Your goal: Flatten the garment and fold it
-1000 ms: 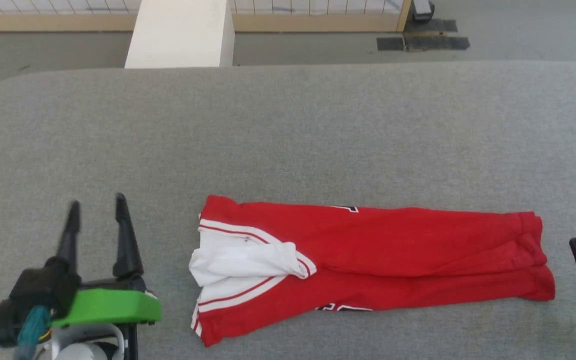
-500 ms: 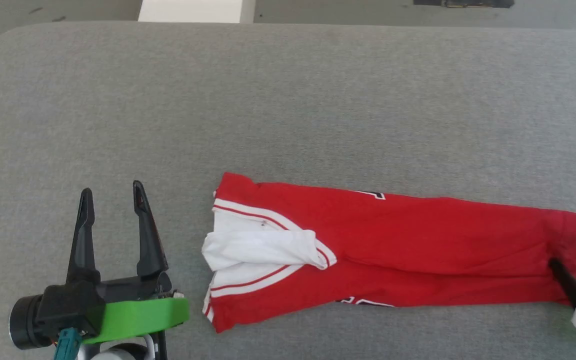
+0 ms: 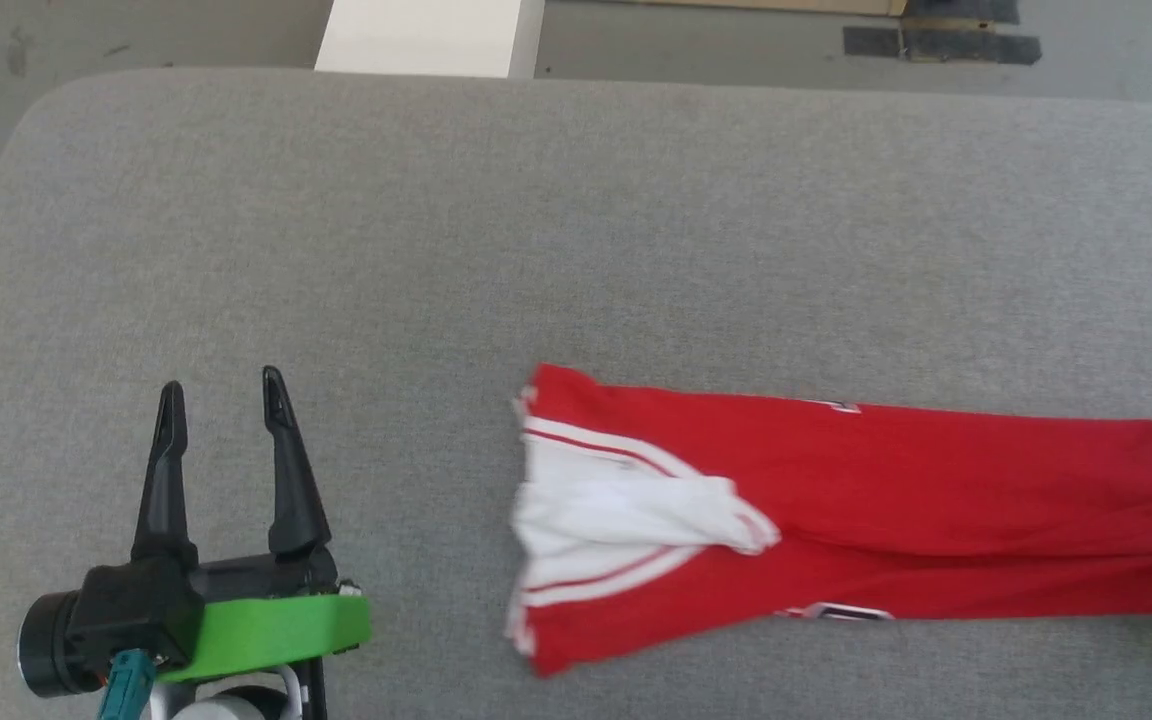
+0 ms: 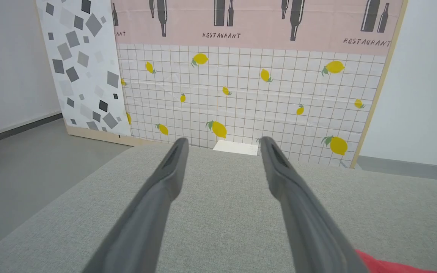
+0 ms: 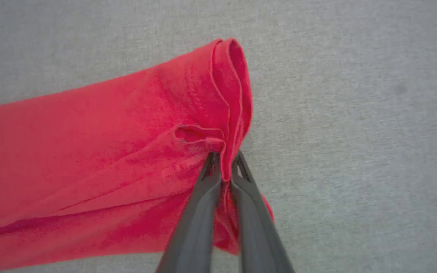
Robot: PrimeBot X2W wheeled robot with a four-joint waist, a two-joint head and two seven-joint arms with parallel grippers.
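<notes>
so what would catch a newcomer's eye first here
The red jersey, white-sleeved, lies folded into a long strip across the near right of the grey padded surface. In the right wrist view the right hand is pinched shut on its red hem, while the left hand sits open at lower left, clear of the cloth.

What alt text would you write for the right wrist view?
The right end effector is shut on the bunched end of a red garment, cloth pinched between its two dark fingers. The garment lies on a grey fabric surface.
</notes>
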